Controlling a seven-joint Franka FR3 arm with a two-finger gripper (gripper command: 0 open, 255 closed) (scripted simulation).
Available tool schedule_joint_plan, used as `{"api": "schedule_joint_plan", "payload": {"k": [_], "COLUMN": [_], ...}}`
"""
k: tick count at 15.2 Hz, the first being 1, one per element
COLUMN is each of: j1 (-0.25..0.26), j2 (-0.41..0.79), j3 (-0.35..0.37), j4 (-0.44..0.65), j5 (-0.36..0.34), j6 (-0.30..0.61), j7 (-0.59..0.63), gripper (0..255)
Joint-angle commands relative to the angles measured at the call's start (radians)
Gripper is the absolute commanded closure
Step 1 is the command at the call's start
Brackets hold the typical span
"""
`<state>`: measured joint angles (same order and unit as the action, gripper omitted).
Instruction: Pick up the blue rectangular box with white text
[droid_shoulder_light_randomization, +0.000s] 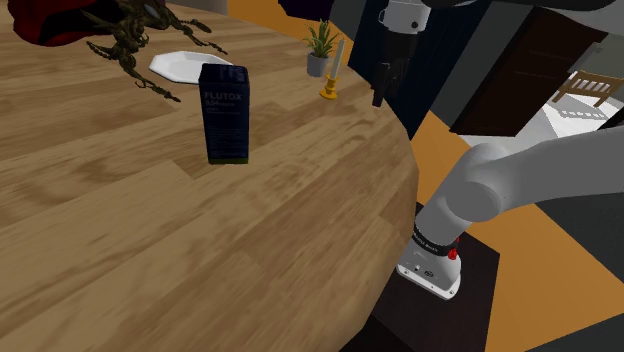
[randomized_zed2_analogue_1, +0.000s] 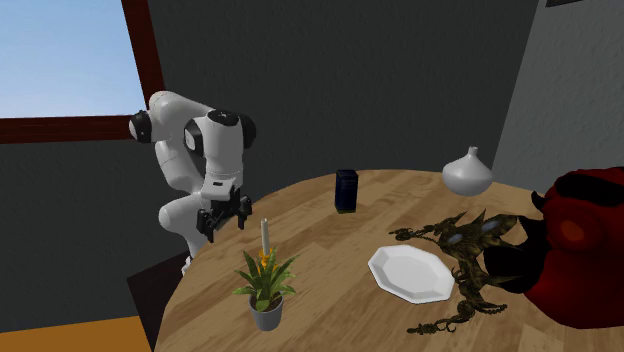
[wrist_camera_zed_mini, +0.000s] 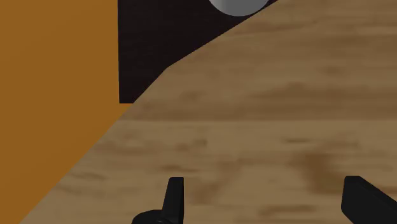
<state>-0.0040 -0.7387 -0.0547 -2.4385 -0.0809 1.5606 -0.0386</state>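
One dark blue box (droid_shoulder_light_randomization: 224, 112) with white lettering stood upright on the wooden surface (droid_shoulder_light_randomization: 150, 250), well apart from the pincer (droid_shoulder_light_randomization: 383, 85), which hung released, jaws spread, above the surface's edge.

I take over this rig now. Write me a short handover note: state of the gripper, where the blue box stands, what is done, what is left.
The gripper: jaws stand apart, holding nothing. It hangs above the edge of the wooden table, close to the yellow candlestick.
The blue box: upright on the table, apart from the gripper, near the white plate.
Done: nothing; the box is not grasped.
Left: move to the box, close the jaws on it, lift.
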Motion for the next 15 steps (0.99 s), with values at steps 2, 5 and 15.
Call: {"api": "schedule_joint_plan", "payload": {"k": [2,5,15], "j1": [0.009,0.033,0.089], "j2": [0.002,0.015,0.138], "j3": [0.021,0.085,0.288], "j4": [0.009,0.044,0.231], "j5": [0.019,0.072,0.209], "j6": [-0.006,-0.019,-0.041], "j7": [0.027,0.109,0.381], "gripper": [0,0,0]}}
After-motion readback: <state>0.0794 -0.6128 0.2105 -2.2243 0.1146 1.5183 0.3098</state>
